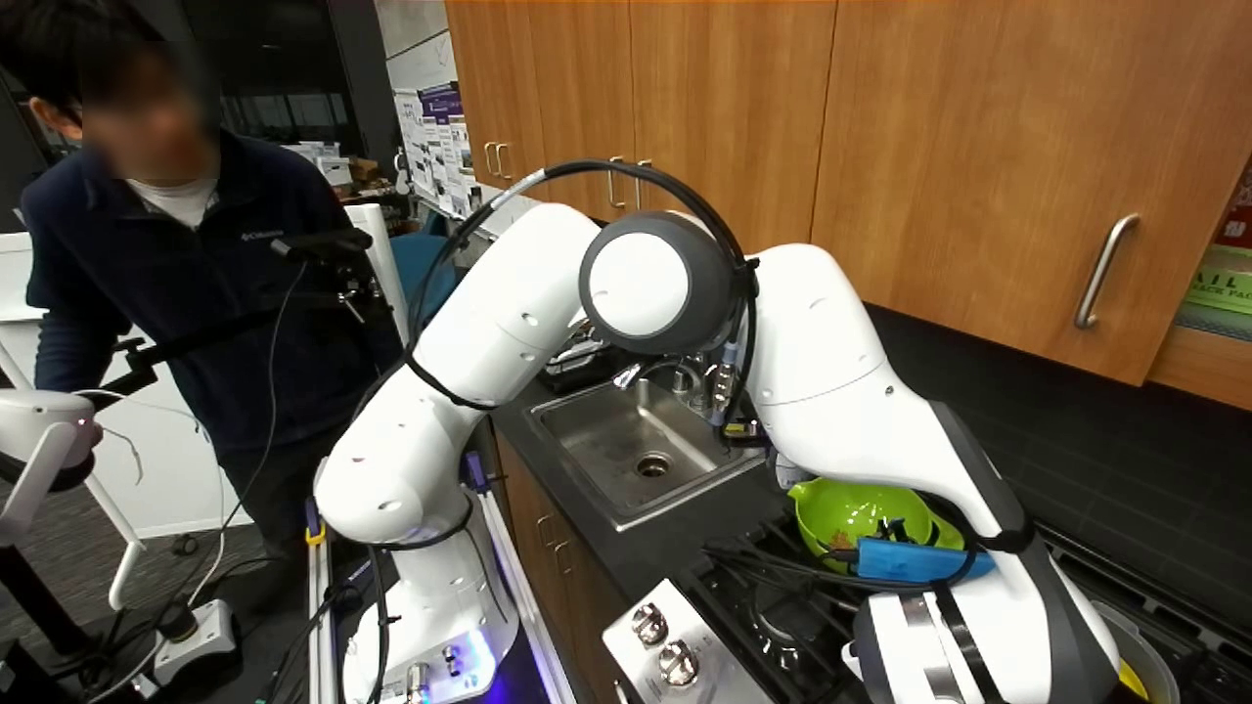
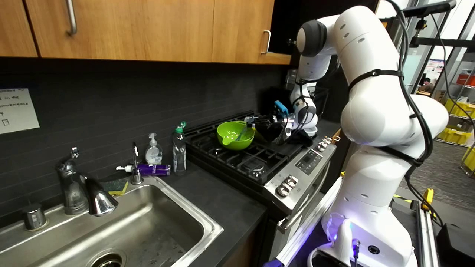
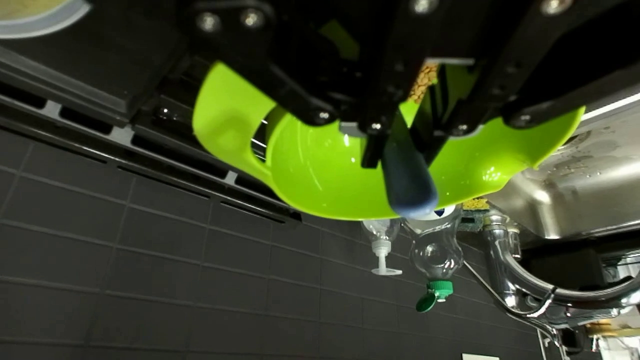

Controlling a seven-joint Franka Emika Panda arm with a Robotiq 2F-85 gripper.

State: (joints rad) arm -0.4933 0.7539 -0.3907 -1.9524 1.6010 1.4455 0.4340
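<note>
- Wrist view: the gripper (image 3: 402,152) is pinching a blue-handled utensil (image 3: 411,192) between its fingertips; the handle's rounded end is projecting past them.
- Green bowl (image 3: 322,185): its pale-lit interior is showing behind the fingers, with brown grains (image 3: 424,82) appearing inside; the gripper's linkage is hiding the utensil's working end.
- Support: in an exterior view the bowl is resting on the stove (image 2: 297,171), and the utensil is slanting across its opening.
- Step in hand, as judged: the gripper is handling the utensil at the bowl; whether the hidden end is touching the grains cannot be told.
- Next move, as judged: any shift is calling for a firm pinch, since the rounded handle could be twisting, and for passing the rim without knocking it.
- Surroundings: a pump bottle (image 2: 154,152) and a green-capped bottle (image 2: 180,154) are standing near the sink (image 2: 214,230).
</note>
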